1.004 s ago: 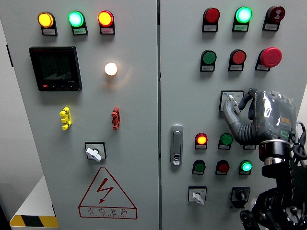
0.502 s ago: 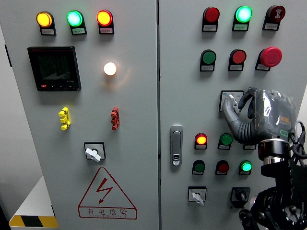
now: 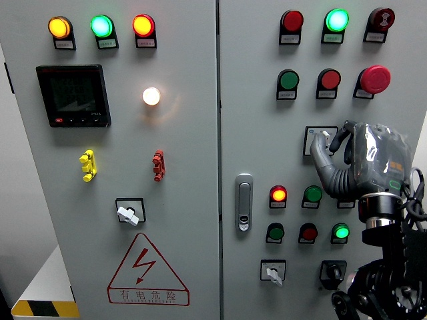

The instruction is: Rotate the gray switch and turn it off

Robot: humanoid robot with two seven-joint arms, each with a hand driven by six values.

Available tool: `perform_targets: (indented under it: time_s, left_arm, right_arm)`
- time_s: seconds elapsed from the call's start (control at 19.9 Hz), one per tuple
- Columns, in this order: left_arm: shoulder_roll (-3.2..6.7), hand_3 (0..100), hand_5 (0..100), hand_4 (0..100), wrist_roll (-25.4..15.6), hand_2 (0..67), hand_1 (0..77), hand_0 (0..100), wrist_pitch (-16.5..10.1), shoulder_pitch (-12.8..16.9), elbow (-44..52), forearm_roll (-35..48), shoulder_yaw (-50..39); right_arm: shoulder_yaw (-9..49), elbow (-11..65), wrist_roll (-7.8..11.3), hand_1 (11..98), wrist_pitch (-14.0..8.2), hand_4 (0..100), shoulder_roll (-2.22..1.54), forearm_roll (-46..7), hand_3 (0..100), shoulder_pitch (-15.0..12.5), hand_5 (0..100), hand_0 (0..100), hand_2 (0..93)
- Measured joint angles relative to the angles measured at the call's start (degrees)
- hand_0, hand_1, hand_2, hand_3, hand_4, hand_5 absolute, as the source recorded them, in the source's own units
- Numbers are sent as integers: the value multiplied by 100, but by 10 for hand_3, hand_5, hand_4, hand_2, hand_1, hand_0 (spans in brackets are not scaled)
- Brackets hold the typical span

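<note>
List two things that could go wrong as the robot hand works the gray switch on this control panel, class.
1. The right hand covers most of the gray switch, so whether its grip is secure cannot be judged; the fingers could slip off the knob.
2. The red mushroom button sits just above the hand and the lit red lamp just below; a stray knuckle could press either.

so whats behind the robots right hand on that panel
The right hand covers most of a black-framed switch plate; only the plate's left part and top edge show. The knob itself is partly visible by the fingers.
</note>
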Motion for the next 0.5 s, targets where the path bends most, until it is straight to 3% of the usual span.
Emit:
perform_targets:
  time_s: [0.25,0.5]
  left_arm:
    - [0,208,127,121,0,101,0,0,0,0,0,0,0]
    - [0,207,127,121,0,101,0,0,0,0,0,0,0]
  right_arm:
    - [-42,6,3,307,-63,1000,0,0,1000,-31,999,650,692]
    - [-60,33,11,352,-89,1000,-9,-1,1000,-67,990,534,585]
